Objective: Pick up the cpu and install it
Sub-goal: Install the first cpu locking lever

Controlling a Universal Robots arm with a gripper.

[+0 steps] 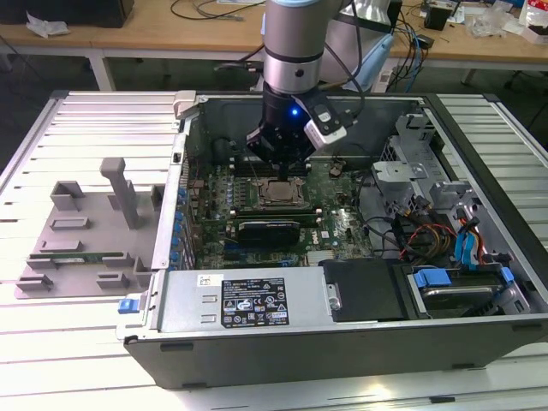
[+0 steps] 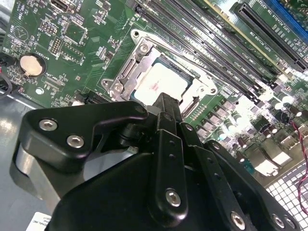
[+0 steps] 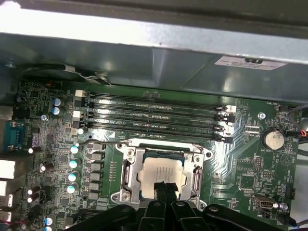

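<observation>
Cpu, the flat square silvery-white chip [image 3: 161, 169], sits flat inside the metal socket frame [image 3: 126, 174] on the green mobo [image 3: 240, 159], w/ the black gripper [image 3: 164, 186] pinched closed, empty, tips at its edge, prob seating it.

Cpu [image 3: 162, 172]: pale silvery metal top, smooth, satin finish, with glare on it.
Frame around it [image 3: 126, 169]: bare bright metal, glossy.
Board [image 3: 240, 161]: green, smooth, slight sheen.
Coin battery [image 3: 272, 139]: polished metal.
Gripper [image 2: 166, 100]: black, matt, with shiny metal screw heads.
Case [image 1: 300, 355]: grey sheet metal, dull.
Table [image 1: 94, 116]: ribbed pale metal, looks brushed.
Holder [image 1: 86, 231] near the table's edge: grey plastic, matt.
</observation>
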